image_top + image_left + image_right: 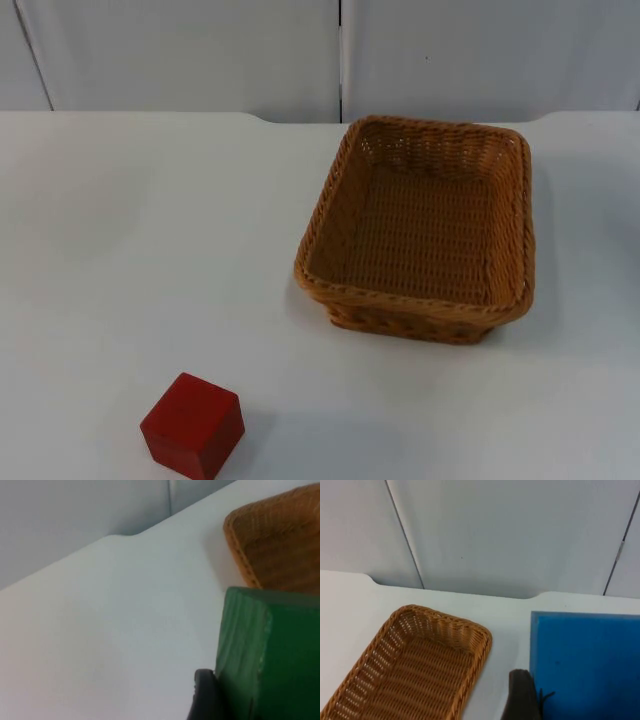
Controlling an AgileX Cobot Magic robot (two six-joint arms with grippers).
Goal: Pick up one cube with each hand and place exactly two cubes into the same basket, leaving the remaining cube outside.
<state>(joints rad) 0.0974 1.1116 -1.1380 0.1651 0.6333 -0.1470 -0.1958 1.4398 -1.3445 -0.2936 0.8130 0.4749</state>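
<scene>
Red cube (193, 425) sits nearest on the white table (120, 250), well apart from the wicker basket (418, 230), whose floor is bare. Left gripper (235, 695) is clamped on a green cube (270, 655); right gripper (560, 695) grips a blue cube (585, 660), both near the basket. The cubes look rigid, light and smooth-faced; opposite flat faces suit gripping. No writing legible.
</scene>
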